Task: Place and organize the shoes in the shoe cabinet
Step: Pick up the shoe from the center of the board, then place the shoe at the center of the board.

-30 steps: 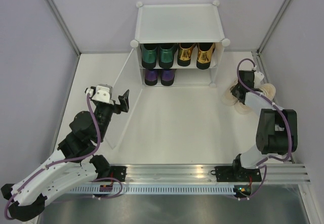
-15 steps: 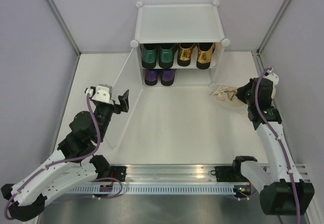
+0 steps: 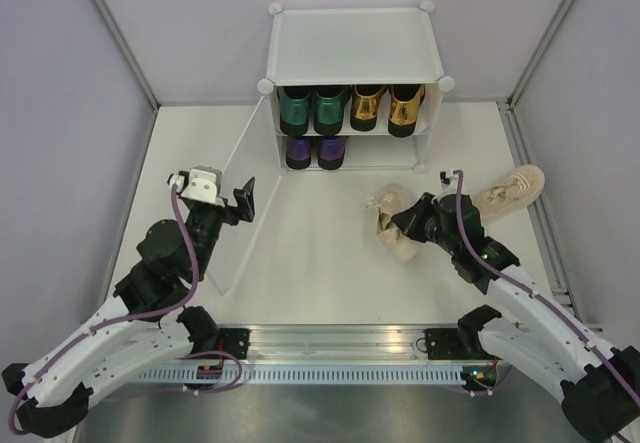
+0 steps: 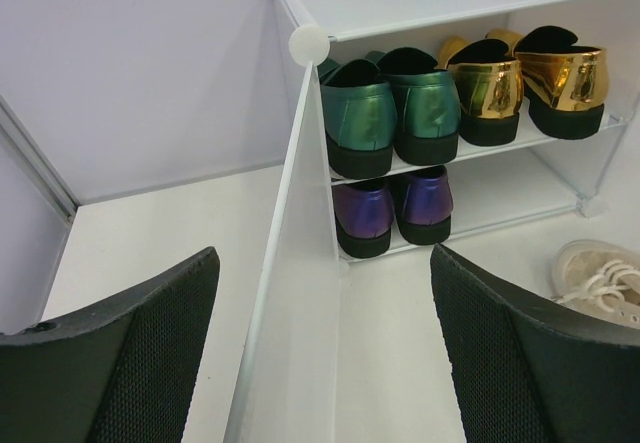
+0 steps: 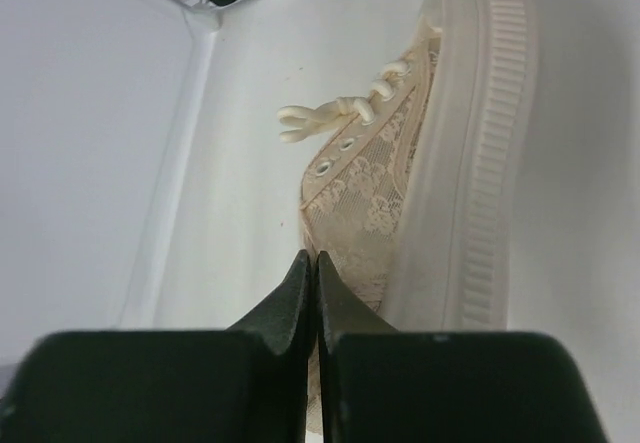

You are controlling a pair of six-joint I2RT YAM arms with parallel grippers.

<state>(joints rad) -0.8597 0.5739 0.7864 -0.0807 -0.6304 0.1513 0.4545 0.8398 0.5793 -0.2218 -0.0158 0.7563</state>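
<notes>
The white shoe cabinet (image 3: 350, 43) stands at the back with its door panel (image 3: 240, 203) swung open to the left. Green loafers (image 3: 313, 108) and gold loafers (image 3: 388, 106) sit on the upper shelf, purple shoes (image 3: 316, 151) at the lower left. My right gripper (image 3: 407, 222) is shut on the collar of a beige sneaker (image 3: 388, 227), in front of the cabinet's lower right; the wrist view shows the jaws (image 5: 316, 258) pinching its fabric (image 5: 385, 193). The second sneaker (image 3: 510, 188) lies at the right. My left gripper (image 3: 245, 200) is open and empty, straddling the door panel's edge (image 4: 300, 293).
The lower shelf's right half (image 4: 510, 188) holds nothing. The held sneaker also shows at the right edge of the left wrist view (image 4: 600, 278). Grey walls enclose the table on three sides. A metal rail (image 3: 400, 348) runs along the near edge.
My right arm has swung left from the right wall, carrying one beige sneaker to the floor in front of the cabinet. The other sneaker stays at the right. The left arm has not moved.
</notes>
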